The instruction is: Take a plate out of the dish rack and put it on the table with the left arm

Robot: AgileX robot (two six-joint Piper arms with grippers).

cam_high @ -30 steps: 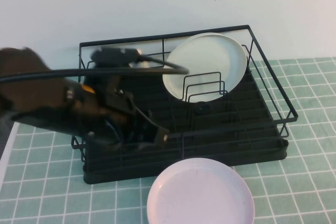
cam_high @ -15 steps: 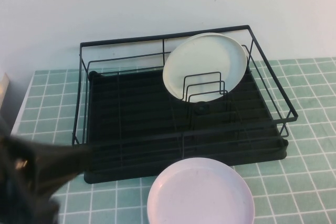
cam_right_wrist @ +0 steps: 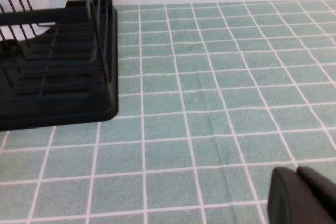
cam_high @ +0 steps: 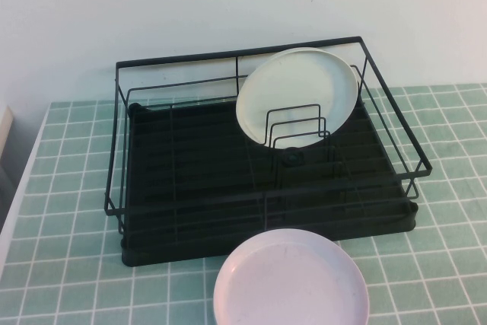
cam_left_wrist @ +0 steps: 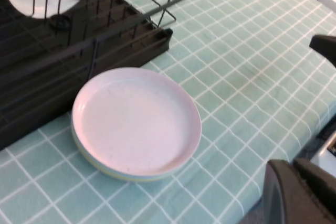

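Observation:
The pale pink plate (cam_high: 291,279) lies flat on the green tiled table (cam_high: 61,264), just in front of the black dish rack (cam_high: 190,180). It also shows in the left wrist view (cam_left_wrist: 136,121), with the rack (cam_left_wrist: 63,51) behind it. My left gripper (cam_left_wrist: 292,167) is shut and empty, off the plate near the table's edge. My right gripper (cam_right_wrist: 297,174) is shut and empty, low over bare tiles beside the rack's end (cam_right_wrist: 58,82). Neither arm shows in the high view.
A cream-white plate (cam_high: 297,97) stands upright in the rack's wire dividers at the back right. Open tiles (cam_right_wrist: 220,77) stretch to the right of the rack. The table's left edge (cam_high: 15,203) is near the rack. A pale object (cam_left_wrist: 324,45) sits beyond the table's edge.
The left arm has drawn back from over the rack, up and to the left, and has left the high view. The pink plate has stayed in place on the table.

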